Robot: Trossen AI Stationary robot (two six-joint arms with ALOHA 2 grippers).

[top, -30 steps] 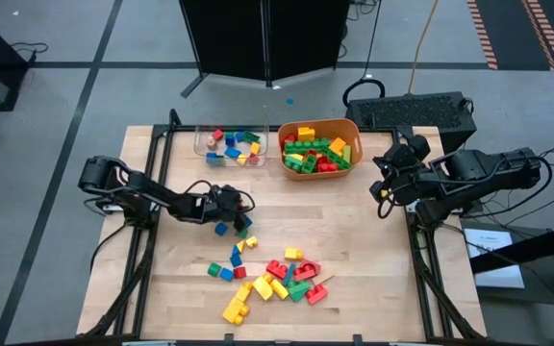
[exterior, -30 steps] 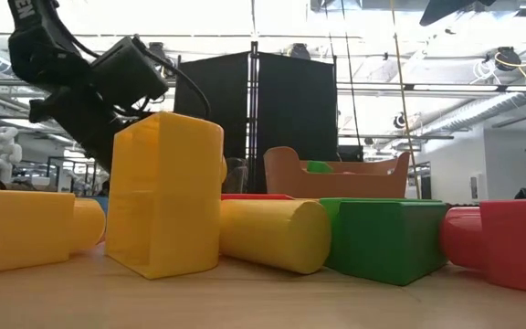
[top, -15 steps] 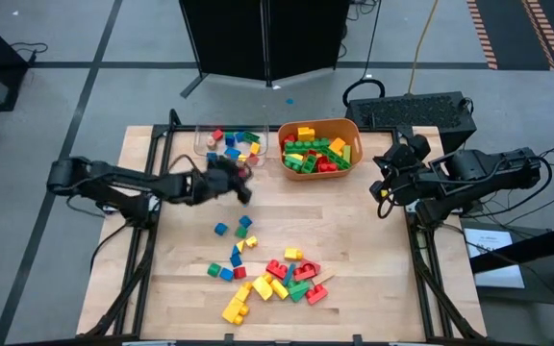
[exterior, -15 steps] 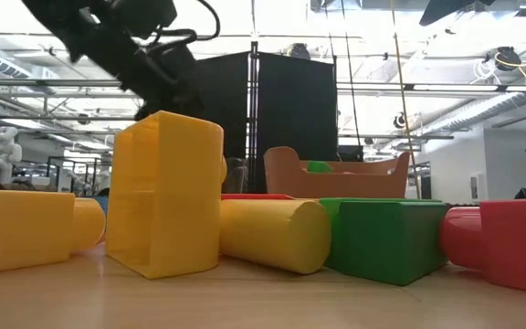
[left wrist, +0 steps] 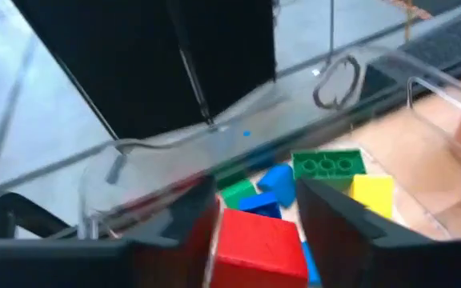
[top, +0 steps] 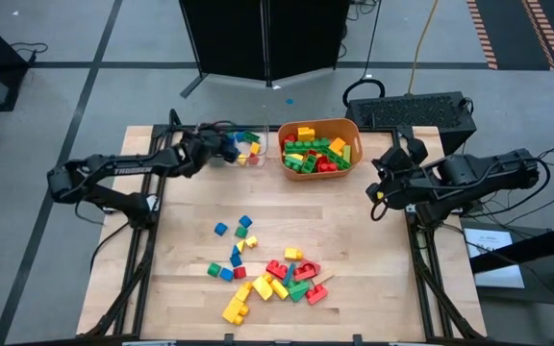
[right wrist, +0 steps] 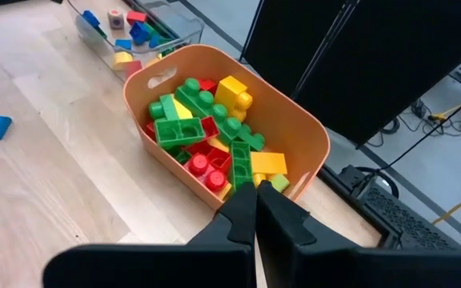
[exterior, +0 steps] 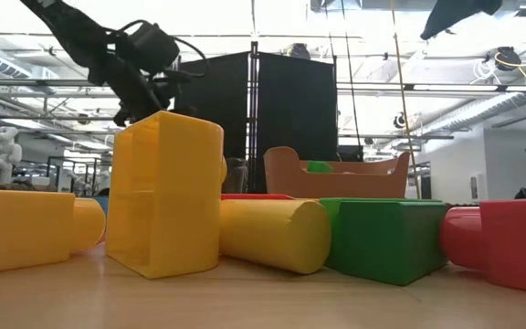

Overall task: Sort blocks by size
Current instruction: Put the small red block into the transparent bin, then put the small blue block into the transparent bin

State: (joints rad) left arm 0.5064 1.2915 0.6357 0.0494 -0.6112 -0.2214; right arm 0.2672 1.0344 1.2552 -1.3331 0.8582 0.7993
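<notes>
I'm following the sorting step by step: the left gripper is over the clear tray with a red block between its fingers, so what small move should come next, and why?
Probably open the left gripper a little wider and let the red block drop. It hangs over the clear tray, where other small blocks already lie, so release looks like all that remains. The right gripper waits shut beside the orange tub.

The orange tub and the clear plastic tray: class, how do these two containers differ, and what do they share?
The orange tub is opaque with tall walls; the clear plastic tray is see-through and shallower. The tub holds mostly larger studded bricks, piled; the tray holds small blocks. The left gripper is over the tray; none is over the tub. Both sit side by side at the table's far edge.
</notes>
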